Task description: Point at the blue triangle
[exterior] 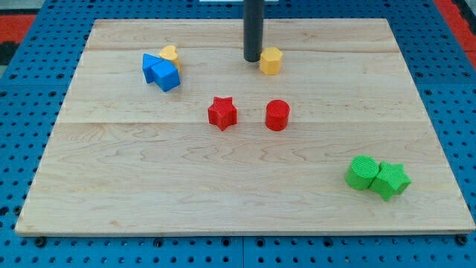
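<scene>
My tip (252, 59) sat top centre, just left of the yellow block (271, 60); no fingers here, only a rod. Blue triangle (151, 66) lay upper left, touching the blue cube (166, 75) and yellow heart (169, 53). Probably light, rigid, easily nudged; point only, stop short.

A wooden board (245, 193) lies on a blue pegboard bench (22, 134); near its top edge, just right of centre, sits a yellow block (271, 60) of faceted shape; toward the top-left corner a yellow heart (169, 53) touches a blue cube (166, 75); around the middle stand a red star (222, 113) and a red cylinder (277, 115), side by side but apart; near the bottom-right corner a green cylinder (363, 173) touches a green star (390, 180).
</scene>
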